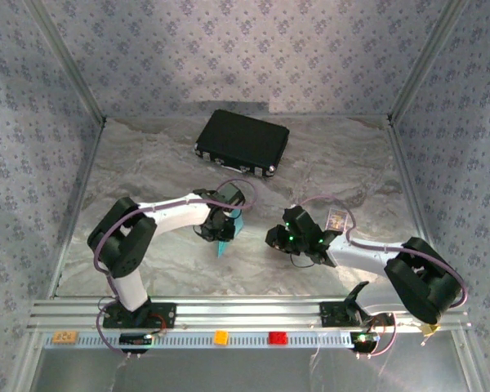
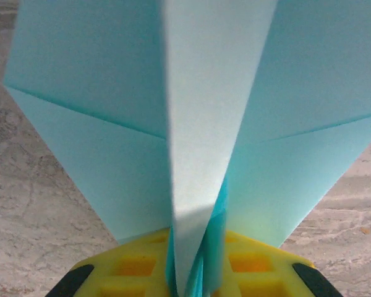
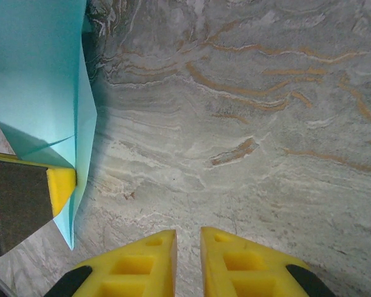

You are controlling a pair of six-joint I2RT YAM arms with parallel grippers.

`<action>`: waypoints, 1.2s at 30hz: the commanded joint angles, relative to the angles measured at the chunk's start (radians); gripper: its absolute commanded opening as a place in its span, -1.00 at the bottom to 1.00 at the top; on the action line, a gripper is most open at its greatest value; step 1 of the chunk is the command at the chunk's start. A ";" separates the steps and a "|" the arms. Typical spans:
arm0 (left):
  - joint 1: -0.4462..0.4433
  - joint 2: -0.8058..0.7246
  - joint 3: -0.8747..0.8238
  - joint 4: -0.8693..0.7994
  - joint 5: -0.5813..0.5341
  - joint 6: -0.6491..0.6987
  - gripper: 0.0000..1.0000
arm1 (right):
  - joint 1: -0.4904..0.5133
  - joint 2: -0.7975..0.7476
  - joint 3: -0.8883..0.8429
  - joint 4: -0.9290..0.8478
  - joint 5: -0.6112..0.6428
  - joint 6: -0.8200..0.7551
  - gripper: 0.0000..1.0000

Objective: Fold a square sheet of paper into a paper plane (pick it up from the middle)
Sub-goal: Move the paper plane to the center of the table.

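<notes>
Left hand (image 2: pixel 196 275) clamped on the folded plane (image 2: pixel 99 80), which is held off the desk (image 3: pixel 266 154) around the middle, nearer the near edge. Right hand (image 3: pixel 188 247) close by, fingers a narrow gap apart, empty.

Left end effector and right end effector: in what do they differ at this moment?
The left end effector is closed on the folded light blue paper plane; the right end effector holds nothing. The left end effector has paper between its fingers; the right end effector's fingers stand slightly apart, with bare table beyond the gap. Both have yellow fingers.
</notes>
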 commanded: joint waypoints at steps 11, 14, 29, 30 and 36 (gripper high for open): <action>-0.061 0.047 0.026 -0.066 -0.070 -0.050 -0.38 | 0.020 -0.043 -0.030 -0.004 0.021 0.009 -0.62; -0.072 0.035 0.018 -0.062 -0.076 -0.089 -0.30 | 0.021 -0.070 -0.039 -0.014 0.028 0.006 -0.62; -0.112 -0.020 0.059 -0.115 -0.155 -0.258 -0.26 | -0.003 -0.175 -0.056 -0.079 0.030 -0.024 -0.59; -0.115 -0.030 0.062 -0.119 -0.160 -0.264 -0.25 | -0.008 -0.184 -0.054 -0.090 0.030 -0.029 -0.59; -0.119 -0.108 0.060 -0.124 -0.168 -0.294 -0.20 | -0.047 -0.253 -0.054 -0.161 0.035 -0.053 -0.58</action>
